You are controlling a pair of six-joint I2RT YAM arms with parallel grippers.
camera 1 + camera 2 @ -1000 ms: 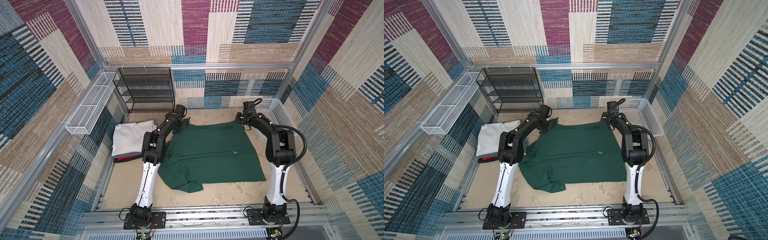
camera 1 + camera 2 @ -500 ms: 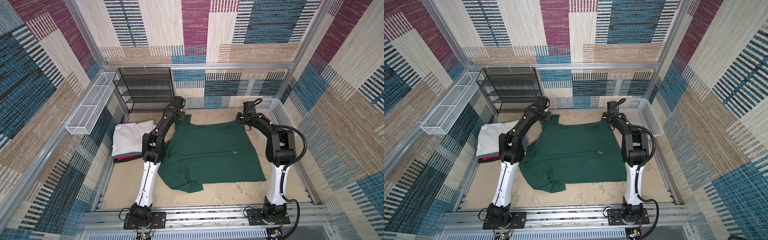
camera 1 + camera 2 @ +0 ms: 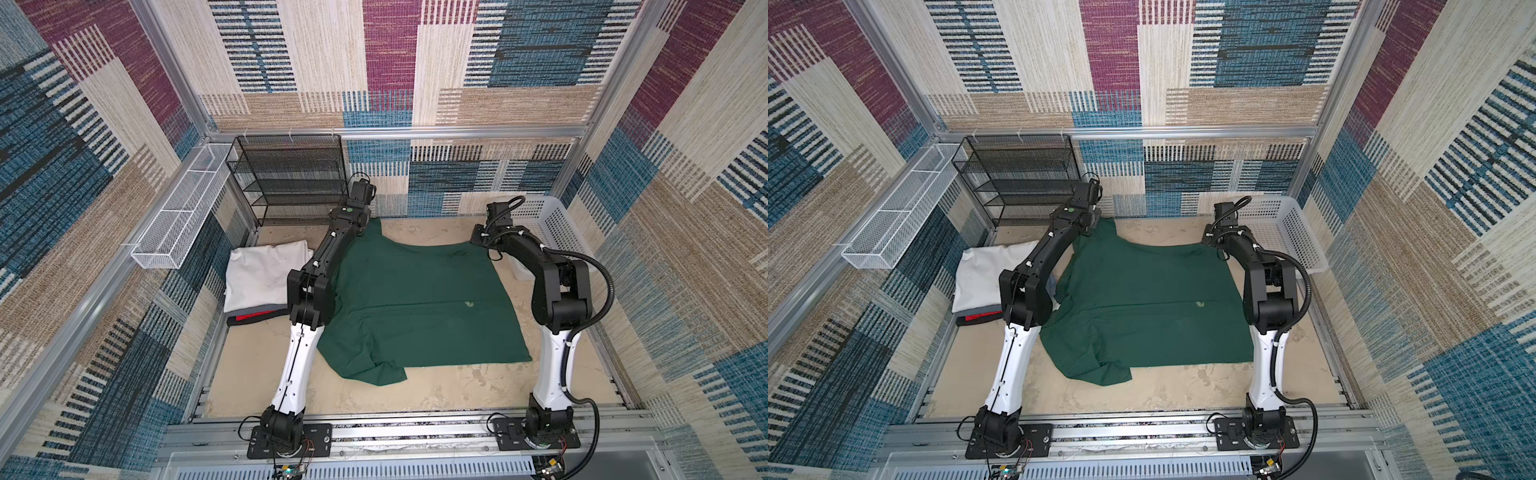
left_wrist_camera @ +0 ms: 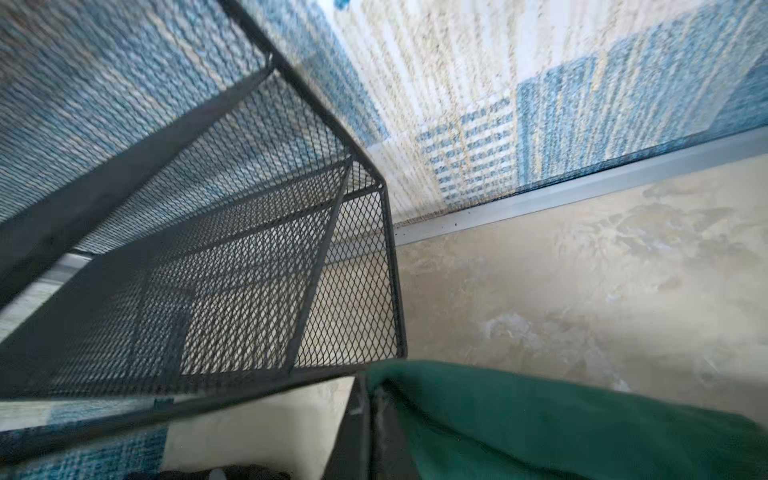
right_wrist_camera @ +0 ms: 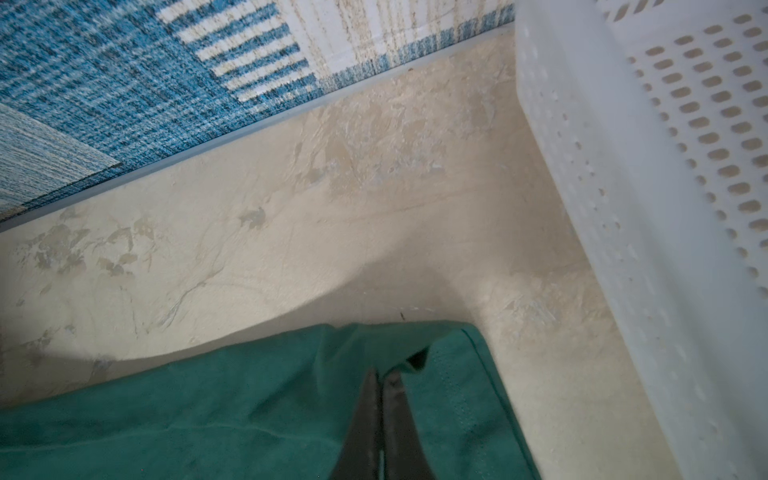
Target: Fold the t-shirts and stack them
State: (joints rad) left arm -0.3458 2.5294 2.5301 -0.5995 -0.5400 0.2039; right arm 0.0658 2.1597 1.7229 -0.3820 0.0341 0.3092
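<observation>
The left gripper (image 4: 372, 392) is seen clenched, its jaws pressed together on a bunched edge of the green shirt (image 4: 540, 436), close beside a bottom corner of the black rack (image 4: 208, 270). The right gripper (image 5: 380, 376) is likewise clamped shut. A corner of the green shirt is pinched between its dark fingers (image 5: 365, 415), near the white basket (image 5: 665, 166) but apart from it. These grips are shown only by the wrist views; in both top views the jaws are hidden under the wrists, and only the cloth drawn towards each wrist can be made out. What the wrist views leave out is given by the top views. The green shirt (image 3: 415, 299) is spread over the middle of the table (image 3: 457, 386) between the two arms. Its far left corner is pulled up into a point at the left wrist and its far right corner is held low at the right wrist. Its near left part lies rumpled and folded over itself, and a small pale mark is seen on the cloth in a top view. A stack of folded shirts (image 3: 262, 274) lies to the left of the left arm, just beside the green shirt, with white on top, grey beneath and black with red at the bottom. Whether the stack and the green shirt touch cannot be told.
</observation>
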